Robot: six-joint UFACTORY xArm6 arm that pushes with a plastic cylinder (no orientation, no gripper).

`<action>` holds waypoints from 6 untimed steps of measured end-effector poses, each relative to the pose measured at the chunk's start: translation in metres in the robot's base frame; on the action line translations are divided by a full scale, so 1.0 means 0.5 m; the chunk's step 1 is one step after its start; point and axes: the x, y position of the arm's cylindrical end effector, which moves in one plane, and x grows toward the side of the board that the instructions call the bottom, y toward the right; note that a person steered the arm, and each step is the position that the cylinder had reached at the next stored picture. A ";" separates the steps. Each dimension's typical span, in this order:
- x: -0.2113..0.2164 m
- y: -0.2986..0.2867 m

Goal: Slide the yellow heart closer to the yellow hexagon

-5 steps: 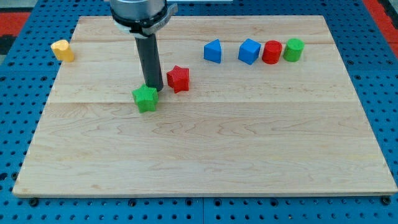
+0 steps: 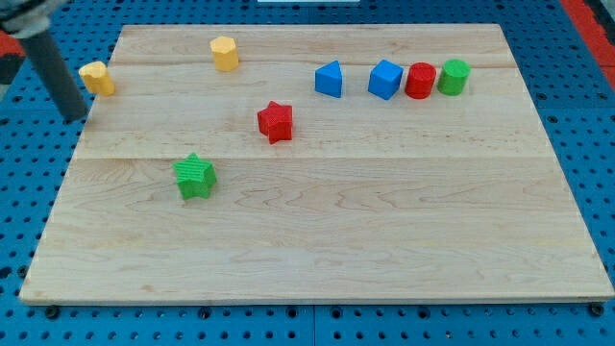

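— What do we have nearest us on the bench (image 2: pixel 317 250)?

— The wide lower part carries nothing but wood grain; the first block we meet is the green star (image 2: pixel 195 177), toward eight o'clock from the board's centre. Beyond it, at about one o'clock from that star and well apart, sits the red star (image 2: pixel 275 122).

— And my tip?

— My tip (image 2: pixel 76 117) is at the board's nine o'clock edge, right at the rim, the rod rising toward eleven o'clock out of view. We see no gripper on this arm, so there is nothing wide, narrow or holding to report. The tip touches no block — the closest is the yellow heart (image 2: pixel 96 77), just beside the rod at roughly one o'clock from the tip.

— Where is the heart relative to the hexagon?

— The heart lies at the far left corner area of the board. The yellow hexagon (image 2: pixel 224 53) stands at about two o'clock from it, clearly apart, near the far edge.

— The rest of the far row?

— Running toward three o'clock: a blue triangular block (image 2: pixel 329 79), then a blue cube (image 2: pixel 384 79), a red cylinder (image 2: pixel 420 81) and a green cylinder (image 2: pixel 454 77). The last three sit very close together, the two cylinders seemingly touching.
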 end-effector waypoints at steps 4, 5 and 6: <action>-0.162 0.224; -0.083 0.154; -0.127 0.006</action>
